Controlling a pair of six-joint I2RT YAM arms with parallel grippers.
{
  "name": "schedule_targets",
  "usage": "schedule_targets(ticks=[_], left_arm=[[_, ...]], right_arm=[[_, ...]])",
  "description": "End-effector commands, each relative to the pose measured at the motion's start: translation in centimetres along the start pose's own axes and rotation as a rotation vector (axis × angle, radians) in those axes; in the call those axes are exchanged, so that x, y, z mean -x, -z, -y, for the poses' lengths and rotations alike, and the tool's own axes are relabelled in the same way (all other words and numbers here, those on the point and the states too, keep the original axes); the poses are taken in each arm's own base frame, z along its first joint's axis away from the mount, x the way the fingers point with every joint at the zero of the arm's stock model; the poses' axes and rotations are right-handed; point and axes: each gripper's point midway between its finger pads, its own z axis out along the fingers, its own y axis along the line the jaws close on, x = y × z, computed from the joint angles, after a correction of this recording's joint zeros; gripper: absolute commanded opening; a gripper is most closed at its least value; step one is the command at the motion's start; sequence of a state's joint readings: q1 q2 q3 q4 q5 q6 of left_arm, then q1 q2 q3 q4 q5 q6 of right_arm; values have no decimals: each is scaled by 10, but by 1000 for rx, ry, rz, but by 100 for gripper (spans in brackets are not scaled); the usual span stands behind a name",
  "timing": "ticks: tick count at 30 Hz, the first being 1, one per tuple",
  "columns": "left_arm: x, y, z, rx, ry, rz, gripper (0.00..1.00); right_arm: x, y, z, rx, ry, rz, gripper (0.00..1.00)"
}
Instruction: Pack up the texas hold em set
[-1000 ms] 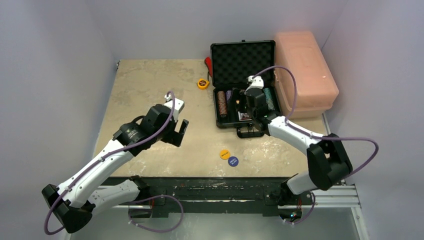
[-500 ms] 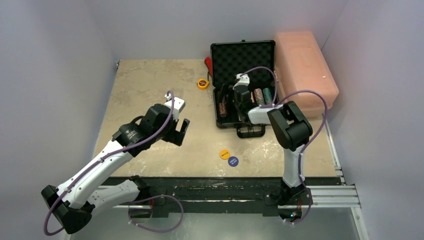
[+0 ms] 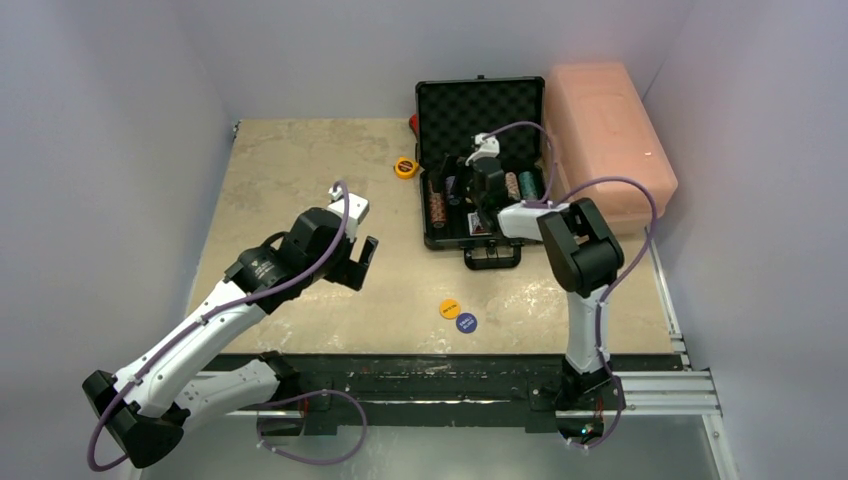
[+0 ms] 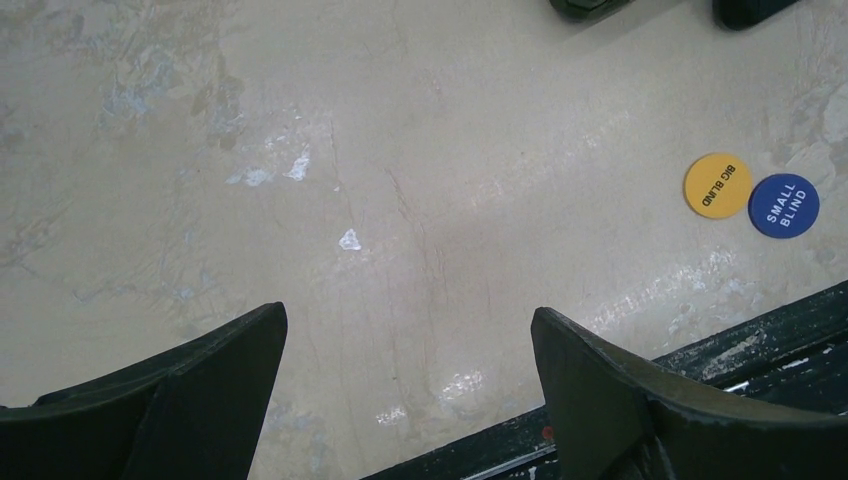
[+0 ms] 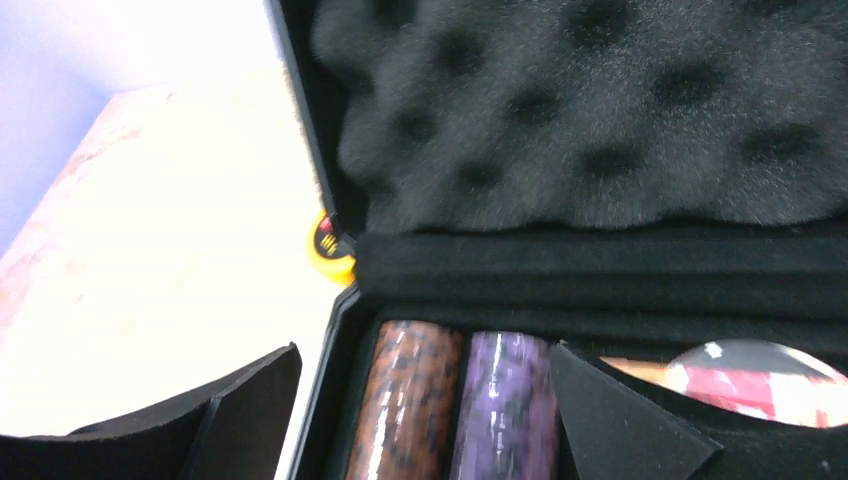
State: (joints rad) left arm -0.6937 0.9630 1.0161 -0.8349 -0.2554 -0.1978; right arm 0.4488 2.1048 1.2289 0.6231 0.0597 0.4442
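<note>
The black briefcase [image 3: 429,236] lies open at the back of the table, its foam lid [image 3: 480,105] upright. Chip stacks lie in its tray: brown [image 3: 436,205] and teal [image 3: 528,185] in the top view, brown [image 5: 405,400] and purple [image 5: 500,400] in the right wrist view. My right gripper [image 3: 468,192] [image 5: 425,350] hangs open low over the tray's left end, one finger outside the case wall and one beside the purple stack. A yellow button [image 3: 450,308] [image 4: 717,185] and a blue button [image 3: 466,322] [image 4: 783,205] lie on the table near the front. Left of them my left gripper [image 3: 360,262] [image 4: 408,310] stands open and empty over bare table.
A pink plastic box [image 3: 605,140] stands against the case's right side. A yellow tape measure [image 3: 405,167] [image 5: 332,245] lies just left of the case's back corner, with something red [image 3: 413,122] behind the lid. The case handle [image 3: 493,258] sticks out toward the front.
My right gripper has moved left across the tray to its left end, the arm folding in. The briefcase has shifted a little to the left. The left arm has stayed still.
</note>
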Motion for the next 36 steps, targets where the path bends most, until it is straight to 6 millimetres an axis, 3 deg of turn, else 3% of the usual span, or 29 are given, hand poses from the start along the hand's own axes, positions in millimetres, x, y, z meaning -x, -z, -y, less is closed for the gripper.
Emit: schedule_targets(ticks=[1, 4, 7, 11, 19, 24, 30, 35, 36], left_arm=[[5, 1, -5, 21, 0, 28, 93], [6, 2, -5, 16, 3, 33, 93], [6, 4, -4, 9, 6, 37, 93], [7, 6, -5, 11, 10, 47, 93], [7, 10, -9, 23, 18, 63, 93], [5, 6, -5, 7, 14, 46, 93], [-2, -8, 11, -46, 41, -45, 93], [2, -20, 40, -142, 140, -105, 92], [4, -25, 45, -157, 156, -103, 92]], right_arm=[[66, 54, -32, 131, -11, 131, 99], [57, 77, -24, 138, -44, 126, 99], [41, 76, -24, 155, -62, 74, 99], [23, 54, -27, 190, -119, 18, 99], [10, 0, -24, 231, -228, 31, 99], [52, -15, -37, 336, -309, 169, 99], [142, 18, -56, 453, -459, 286, 99], [189, 45, -63, 310, -230, 212, 99], [191, 51, -57, 258, -175, 192, 99]])
